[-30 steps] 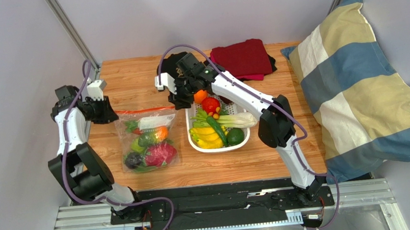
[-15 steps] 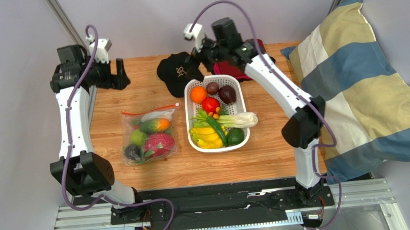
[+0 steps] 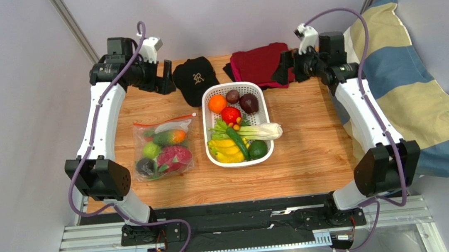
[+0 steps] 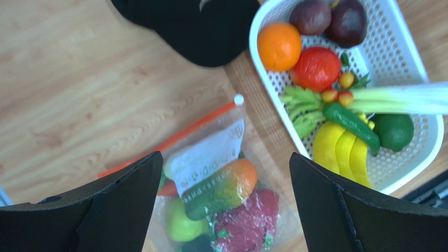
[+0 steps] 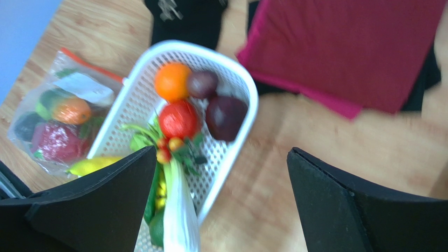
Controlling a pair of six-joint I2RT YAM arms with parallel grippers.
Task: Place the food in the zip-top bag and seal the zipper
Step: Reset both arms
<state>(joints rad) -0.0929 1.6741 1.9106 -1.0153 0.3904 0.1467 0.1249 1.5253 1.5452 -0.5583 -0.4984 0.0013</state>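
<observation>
The zip-top bag lies flat on the wooden table, left of the basket. Inside it are the food items: an orange-green mango, a pink dragon fruit, a round green fruit and a small dark fruit. The red zipper runs straight along the bag's far edge, its pale tab at the right end. My left gripper hangs open high above the table's back left, looking down on the bag. My right gripper is open too, up at the back right, touching nothing.
A white slotted basket beside the bag holds bananas, greens, a tomato, an orange and dark fruit. Behind it lie a black cap and a folded red cloth. A striped pillow fills the right side.
Both grippers let go of the zipper's ends and opened wide. Both arms rose and swung apart to the back of the table. The bag settled flat.
</observation>
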